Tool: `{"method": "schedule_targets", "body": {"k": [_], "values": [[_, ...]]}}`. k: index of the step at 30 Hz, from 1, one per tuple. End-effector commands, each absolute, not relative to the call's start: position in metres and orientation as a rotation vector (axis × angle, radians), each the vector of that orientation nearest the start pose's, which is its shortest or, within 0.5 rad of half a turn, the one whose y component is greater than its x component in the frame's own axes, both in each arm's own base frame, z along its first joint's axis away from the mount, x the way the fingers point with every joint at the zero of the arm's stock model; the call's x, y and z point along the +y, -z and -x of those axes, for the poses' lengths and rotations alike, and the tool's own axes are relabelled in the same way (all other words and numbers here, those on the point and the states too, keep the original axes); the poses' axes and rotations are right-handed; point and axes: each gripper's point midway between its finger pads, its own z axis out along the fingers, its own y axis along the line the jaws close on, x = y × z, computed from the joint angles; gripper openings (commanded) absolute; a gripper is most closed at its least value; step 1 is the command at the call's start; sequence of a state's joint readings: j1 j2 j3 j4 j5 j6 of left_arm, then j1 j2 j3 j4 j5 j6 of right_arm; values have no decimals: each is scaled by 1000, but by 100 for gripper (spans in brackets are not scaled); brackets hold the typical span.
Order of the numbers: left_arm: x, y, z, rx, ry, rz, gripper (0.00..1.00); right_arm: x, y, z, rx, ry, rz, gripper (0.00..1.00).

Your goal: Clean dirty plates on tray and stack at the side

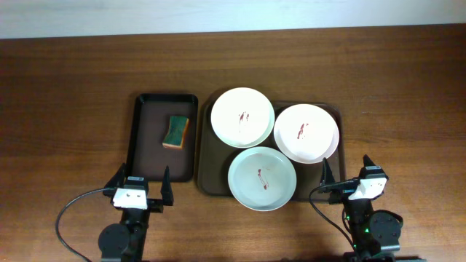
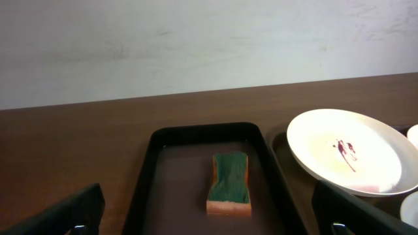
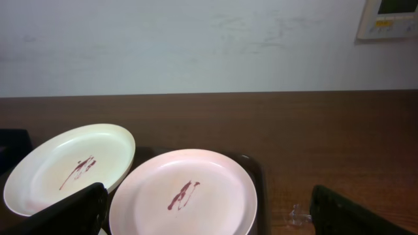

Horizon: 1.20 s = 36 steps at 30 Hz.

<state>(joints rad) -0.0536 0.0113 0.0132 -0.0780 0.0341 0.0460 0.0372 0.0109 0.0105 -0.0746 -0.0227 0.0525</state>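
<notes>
Open tabletop (image 1: 408,87) right of tray (image 1: 210,176)

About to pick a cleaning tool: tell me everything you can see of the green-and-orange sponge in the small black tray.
The green-and-orange sponge is a small waisted block: dark green scouring top over orange foam base. It lies flat, green side up, in the right half of the narrow black tray, touching only the tray floor.

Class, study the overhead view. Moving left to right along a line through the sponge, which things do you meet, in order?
black tray → sponge → brown tray → left white plate → right white plate. The pale green plate lies nearer, overlapping both sideways, so it is left out.
</notes>
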Motion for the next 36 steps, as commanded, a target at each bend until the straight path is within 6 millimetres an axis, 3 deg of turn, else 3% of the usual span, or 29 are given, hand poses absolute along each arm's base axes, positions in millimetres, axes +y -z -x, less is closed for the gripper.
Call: {"method": "schedule_targets", "body": {"k": [1,36], "values": [[-19,-157,-245,1643,19,-123,100,14,-156,-246,1649,-91,4,99],[-19,-160,-244,1649,64,-82,100,18,-157,-245,1654,-140,-10,99]]}}
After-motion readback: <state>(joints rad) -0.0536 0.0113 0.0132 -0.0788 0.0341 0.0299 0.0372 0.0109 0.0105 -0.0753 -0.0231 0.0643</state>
